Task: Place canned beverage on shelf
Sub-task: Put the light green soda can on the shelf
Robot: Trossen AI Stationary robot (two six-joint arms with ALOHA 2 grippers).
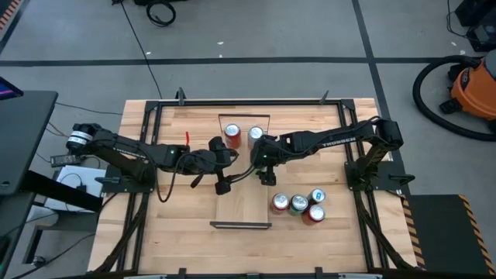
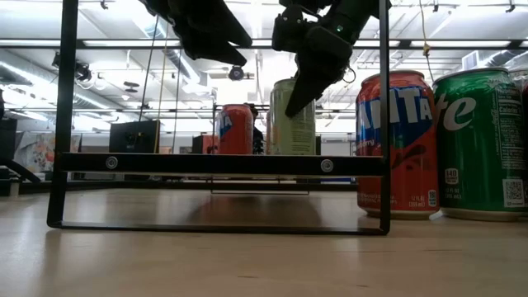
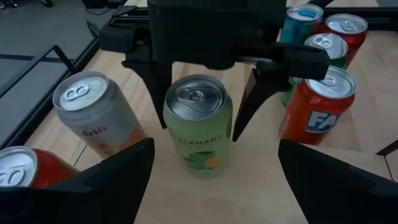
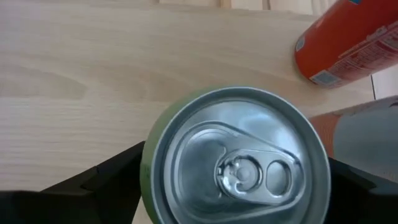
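While the right gripper [image 3: 202, 118] jaws straddle the green can [image 3: 198, 124] on the shelf [image 1: 242, 209] (left gripper [image 1: 221, 174] jaws apart), backing away remains.

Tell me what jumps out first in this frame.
The right claw hangs over the pale green can standing on the shelf, one open finger on each side. Two more cans, red and silver, sit at the shelf's far end. Four cans cluster on the table to the right; the left claw is by the shelf's left side, open.
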